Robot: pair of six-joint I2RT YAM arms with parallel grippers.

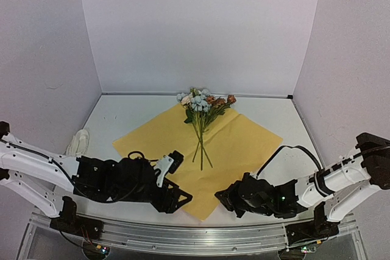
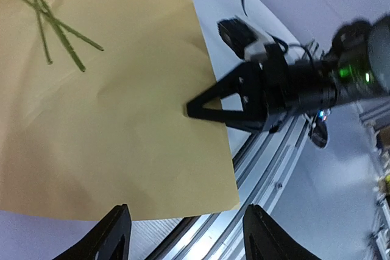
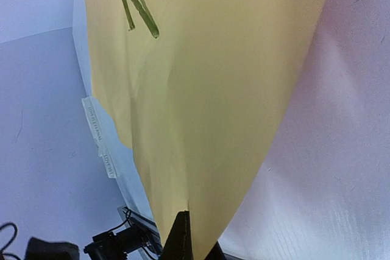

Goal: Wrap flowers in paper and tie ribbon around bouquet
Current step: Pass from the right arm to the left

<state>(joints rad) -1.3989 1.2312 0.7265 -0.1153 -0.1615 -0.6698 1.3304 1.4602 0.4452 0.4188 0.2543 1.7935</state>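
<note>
The paper [image 1: 237, 144] lies yellow face up as a diamond on the table. The flowers [image 1: 203, 103] rest on its far corner, stems [image 2: 61, 31] pointing toward me. At the paper's near corner my right gripper [image 3: 190, 223] is shut on the paper's edge [image 3: 207, 150], which bows upward from the pinch; the same gripper [image 2: 190, 109] shows in the left wrist view. My left gripper [image 2: 192, 238] stands open just before the near corner [image 2: 231, 202], nothing between its fingers [image 2: 116, 235]. The ribbon [image 1: 78, 143] lies bunched at the far left.
A metal rail [image 1: 201, 235] runs along the table's near edge under both arms. White walls [image 1: 201, 28] close in the back and sides. A white printed strip [image 3: 97, 135] lies on the table beside the paper's left edge.
</note>
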